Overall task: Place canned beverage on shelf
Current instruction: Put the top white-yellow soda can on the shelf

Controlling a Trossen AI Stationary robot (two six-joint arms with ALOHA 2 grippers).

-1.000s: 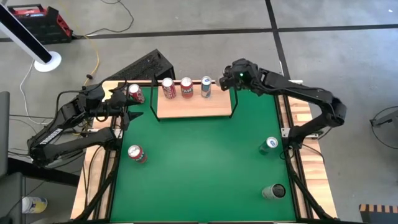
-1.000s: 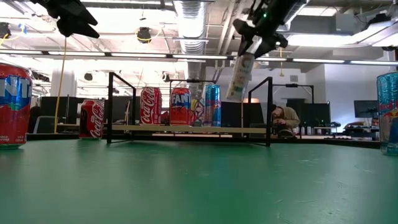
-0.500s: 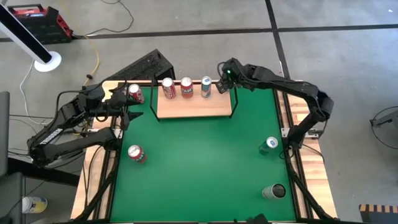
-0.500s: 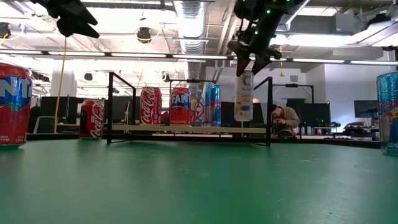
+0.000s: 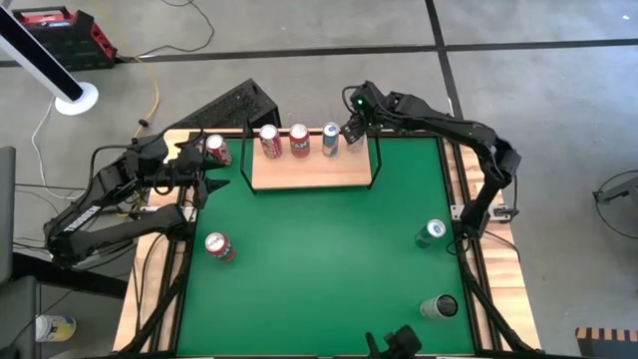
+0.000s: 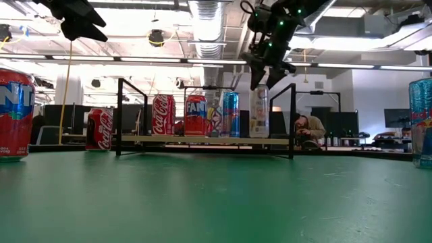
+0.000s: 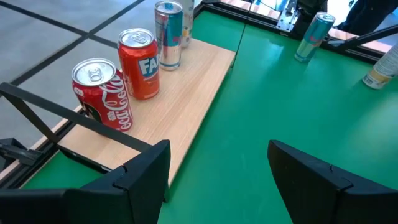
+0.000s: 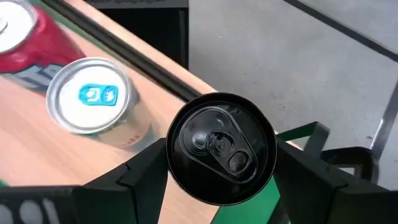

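Over on the left, the left gripper point(image 5: 204, 170) hovers off the shelf's end, jaws spread wide and holding nothing. A red can point(image 5: 216, 150) stands right by it on the table, and another red can point(image 5: 218, 245) sits well in front of it. No trouble there unless that arm swings and clips the near one.

Moving along the shelf point(image 5: 311, 172): a cola can point(image 5: 268, 141), an orange-soda can point(image 5: 299, 141) and a blue can point(image 5: 330, 140) stand in a row on the board, the blue one just beside the right gripper's load.

Now the action. The right gripper point(image 5: 352, 128) hangs over the shelf's far end, jaws clamped around a pale can with a black lid point(image 8: 221, 149), gripped near the top. In the low view that pale can point(image 6: 258, 112) hangs upright below the jaws, its base about level with the board; whether it has touched down I cannot tell.

The risks, as I judge them: let go early and it drops and topples. Drift sideways and it knocks the blue can. The black wire frame point(image 6: 292, 120) stands close on the other side, so a knock against it could tip the can off the end.
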